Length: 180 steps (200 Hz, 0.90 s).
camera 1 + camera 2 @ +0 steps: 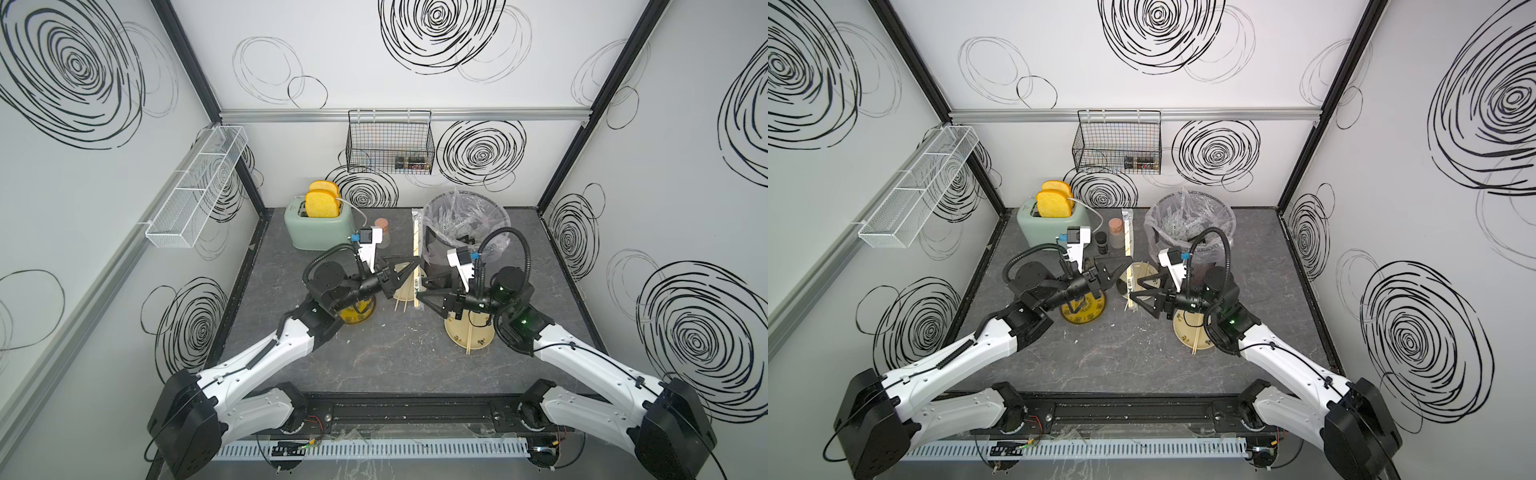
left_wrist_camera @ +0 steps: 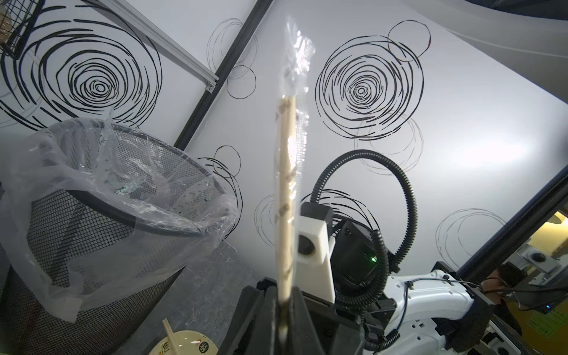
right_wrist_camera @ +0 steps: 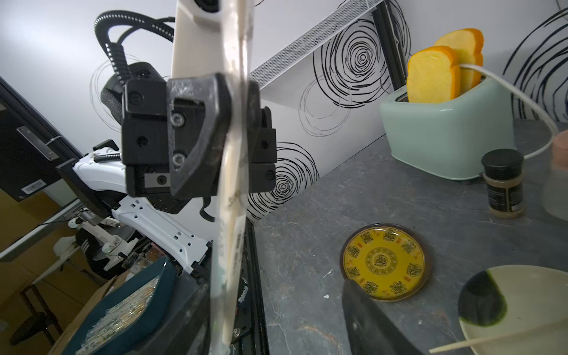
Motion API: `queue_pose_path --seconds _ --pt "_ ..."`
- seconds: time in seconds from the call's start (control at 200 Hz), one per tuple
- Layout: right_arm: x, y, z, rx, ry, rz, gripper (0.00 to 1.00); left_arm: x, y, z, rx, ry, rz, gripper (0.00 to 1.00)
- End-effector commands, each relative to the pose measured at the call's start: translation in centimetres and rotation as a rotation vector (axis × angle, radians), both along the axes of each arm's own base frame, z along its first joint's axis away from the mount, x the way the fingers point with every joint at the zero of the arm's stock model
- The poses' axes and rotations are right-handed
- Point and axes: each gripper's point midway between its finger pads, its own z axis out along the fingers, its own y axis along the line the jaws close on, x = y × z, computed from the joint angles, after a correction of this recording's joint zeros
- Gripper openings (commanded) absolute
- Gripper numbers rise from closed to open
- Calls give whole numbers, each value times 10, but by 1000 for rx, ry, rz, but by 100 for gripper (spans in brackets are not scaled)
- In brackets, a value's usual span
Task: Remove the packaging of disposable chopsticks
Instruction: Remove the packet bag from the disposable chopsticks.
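Jaws of the left gripper [image 2: 284,307] clamp 1 sleeved chopstick pair [image 2: 285,184]; right gripper [image 1: 419,288] jaws stand apart; 3 plates [image 1: 457,332] sit on the surface [image 1: 395,357].

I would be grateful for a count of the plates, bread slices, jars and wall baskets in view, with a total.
Plates: 3
Bread slices: 2
Jars: 2
Wall baskets: 2
Total: 9
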Motion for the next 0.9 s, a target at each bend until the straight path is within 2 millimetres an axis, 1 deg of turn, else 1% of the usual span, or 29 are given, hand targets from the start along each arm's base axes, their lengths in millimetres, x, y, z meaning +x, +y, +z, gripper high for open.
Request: queue_pose_path --seconds 0.0,0.07,0.18,0.22,0.315,0.435,0.46,0.47,0.5,0.59,0.635,0.67,0.745,0.831,0.896 --pt "-8 2 28 66 -43 57 65 -13 0 14 -52 -44 -32 0" --pt "-6 3 27 63 -39 56 61 -17 -3 12 -51 -48 -45 0" --pt "-6 4 27 67 -37 64 49 -22 -8 9 -45 -54 -55 0" --pt "-5 5 26 64 -33 63 44 -22 -8 7 -42 -53 -52 0" --pt "-3 6 21 52 -22 61 26 -22 -8 3 -40 -51 -48 0" --pt "-3 6 15 41 -18 51 9 -18 -10 0 -30 -47 -40 0" --pt "-2 5 14 38 -18 45 5 -17 -9 0 -28 -45 -34 2" --pt "-2 5 13 36 -17 43 4 -16 -9 -1 -27 -45 -31 7" --pt "-2 4 12 34 -19 36 0 -15 -8 -1 -24 -44 -25 14" --pt "-3 3 9 28 -25 27 0 -12 -7 -4 -6 -45 -16 36" --pt "-5 3 8 25 -31 34 0 -7 -6 -6 5 -41 -5 45" --pt "-6 4 7 23 -38 40 0 -3 -4 -7 10 -37 3 49" --pt "-11 7 5 11 -48 57 0 4 -2 -2 10 -49 1 55" --pt "-17 9 4 7 -65 76 0 12 3 12 4 -74 4 59" --pt "-22 10 4 8 -76 87 0 17 5 22 1 -98 1 60"
